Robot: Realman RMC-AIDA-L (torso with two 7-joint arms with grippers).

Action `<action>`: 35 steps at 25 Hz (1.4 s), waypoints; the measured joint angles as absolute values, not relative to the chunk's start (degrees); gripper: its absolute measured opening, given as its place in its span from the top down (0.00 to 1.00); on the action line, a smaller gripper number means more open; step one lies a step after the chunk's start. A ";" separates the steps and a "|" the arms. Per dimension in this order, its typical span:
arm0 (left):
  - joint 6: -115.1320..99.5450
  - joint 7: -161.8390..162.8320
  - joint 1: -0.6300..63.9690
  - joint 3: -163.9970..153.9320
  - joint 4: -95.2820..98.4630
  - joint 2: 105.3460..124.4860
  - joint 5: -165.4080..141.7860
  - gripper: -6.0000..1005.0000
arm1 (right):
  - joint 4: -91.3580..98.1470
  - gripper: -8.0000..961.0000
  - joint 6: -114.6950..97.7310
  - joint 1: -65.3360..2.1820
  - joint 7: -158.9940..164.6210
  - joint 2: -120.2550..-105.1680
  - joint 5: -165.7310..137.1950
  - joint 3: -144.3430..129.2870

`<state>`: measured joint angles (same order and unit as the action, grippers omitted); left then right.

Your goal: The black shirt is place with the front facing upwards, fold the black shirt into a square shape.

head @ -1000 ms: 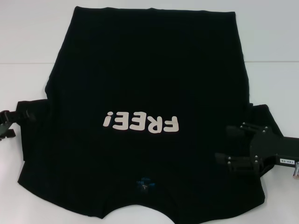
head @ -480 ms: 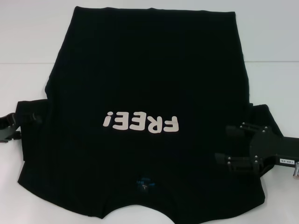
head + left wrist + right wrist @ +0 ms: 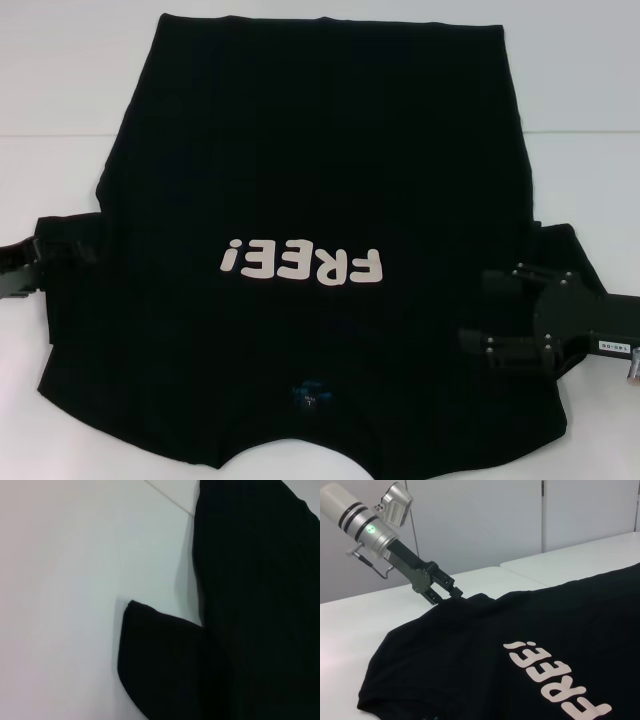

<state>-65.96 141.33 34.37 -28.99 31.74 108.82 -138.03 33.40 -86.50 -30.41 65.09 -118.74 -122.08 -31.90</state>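
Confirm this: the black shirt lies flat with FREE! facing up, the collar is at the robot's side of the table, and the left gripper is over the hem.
Not quite. The black shirt lies flat with FREE! up and its collar nearest the robot, but the left gripper is at the sleeve on the robot's left, not the hem. The head view shows this, and the right wrist view shows that gripper at the sleeve edge. The right gripper hovers over the opposite sleeve.

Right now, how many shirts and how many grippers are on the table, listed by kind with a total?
Shirt: 1
Grippers: 2, left gripper at the shirt's sleeve, right gripper over the other sleeve
Total: 3
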 joint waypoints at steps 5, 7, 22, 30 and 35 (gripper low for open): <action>-65.29 141.48 34.46 -29.18 32.17 108.75 -138.01 0.25 | 33.40 0.03 -86.55 -30.41 65.11 -118.74 -122.08 -31.90; -64.96 141.63 34.58 -29.34 32.14 108.75 -138.02 0.29 | 33.40 0.03 -86.59 -30.41 65.12 -118.74 -122.08 -31.90; -64.58 141.09 34.72 -30.52 32.20 108.73 -138.17 0.84 | 33.40 0.03 -86.58 -30.55 65.13 -118.74 -122.08 -31.90; -64.00 141.04 34.53 -30.87 32.73 108.69 -138.17 0.99 | 33.40 0.03 -86.57 -30.58 65.14 -118.74 -122.08 -31.90; -63.90 141.03 33.89 -30.51 35.76 108.29 -138.17 0.99 | 33.39 0.03 -86.57 -30.59 65.23 -118.74 -122.00 -31.90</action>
<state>-63.90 141.03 33.89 -30.51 35.76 108.29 -138.17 33.39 -86.57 -30.59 65.23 -118.74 -122.00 -31.90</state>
